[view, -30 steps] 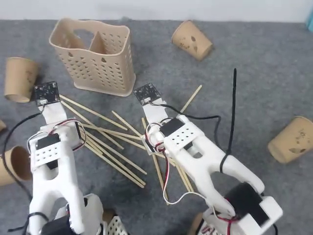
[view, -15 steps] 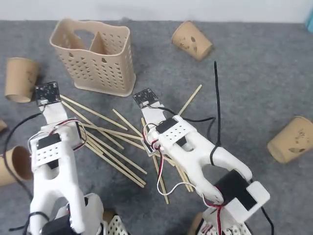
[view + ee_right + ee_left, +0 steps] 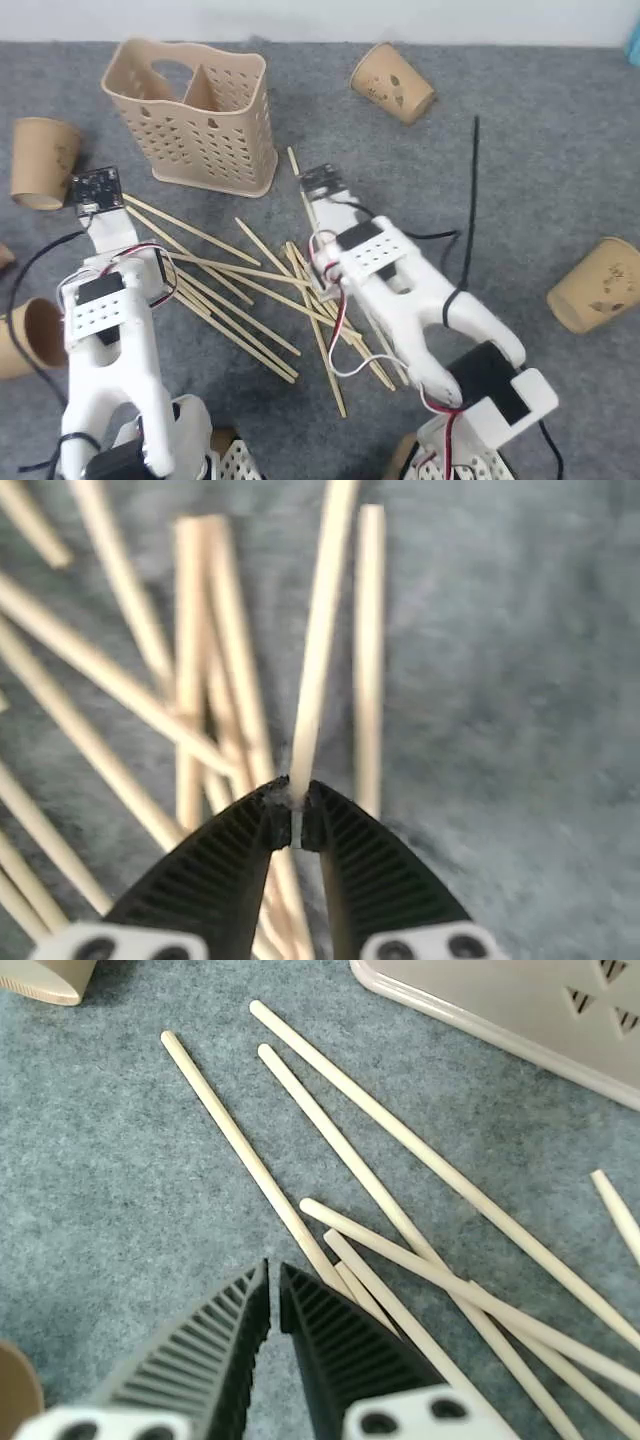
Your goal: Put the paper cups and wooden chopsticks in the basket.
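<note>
The basket stands upright at the upper left of the high view, with paper cups lying scattered toward the edges. At centre the right gripper is clamped on one chopstick over the loose wooden chopsticks. The left gripper, fingers nearly touching, holds nothing.

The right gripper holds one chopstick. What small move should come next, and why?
Probably raise it clear first: the right gripper is shut on one end of a chopstick that lies over the other chopsticks, and the basket stands upright farther off.
</note>
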{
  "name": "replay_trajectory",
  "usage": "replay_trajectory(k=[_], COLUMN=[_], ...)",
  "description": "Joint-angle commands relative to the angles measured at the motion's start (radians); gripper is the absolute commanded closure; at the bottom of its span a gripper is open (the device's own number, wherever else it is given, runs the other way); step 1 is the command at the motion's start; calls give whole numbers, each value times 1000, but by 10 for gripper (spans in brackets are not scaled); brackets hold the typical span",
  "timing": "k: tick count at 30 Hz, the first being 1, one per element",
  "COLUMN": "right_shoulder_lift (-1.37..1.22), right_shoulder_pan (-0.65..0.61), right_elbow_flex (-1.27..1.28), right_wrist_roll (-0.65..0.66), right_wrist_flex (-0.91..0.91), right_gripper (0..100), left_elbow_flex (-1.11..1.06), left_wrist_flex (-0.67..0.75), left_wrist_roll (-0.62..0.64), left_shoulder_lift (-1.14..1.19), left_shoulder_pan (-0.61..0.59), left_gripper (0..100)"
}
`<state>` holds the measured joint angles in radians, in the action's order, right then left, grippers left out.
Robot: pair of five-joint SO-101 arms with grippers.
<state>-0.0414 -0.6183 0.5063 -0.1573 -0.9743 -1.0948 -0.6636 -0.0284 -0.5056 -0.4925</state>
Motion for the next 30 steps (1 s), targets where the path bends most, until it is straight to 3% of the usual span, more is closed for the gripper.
replay_trajectory(k=[1,7,11,20,30], right_shoulder_lift=[21,145,263,611,710], right_shoulder_pan=[30,30,70,315,526], right_elbow_flex=[-71,-69,-69,-75,-75], right_wrist_roll=[-9,-6,69,324,494], right_wrist_flex=[-54,-117,-177,-237,-61], right_gripper=[991,991,991,991,991], left_elbow_flex=[2,2,2,2,2], left_wrist_flex=[23,23,23,23,23], left_wrist_roll=[-9,-9,-9,-9,-9], left_shoulder_lift=[-35,-35,-35,-35,-35], left_shoulder_pan=[0,0,0,0,0], left_gripper=[987,987,987,987,987])
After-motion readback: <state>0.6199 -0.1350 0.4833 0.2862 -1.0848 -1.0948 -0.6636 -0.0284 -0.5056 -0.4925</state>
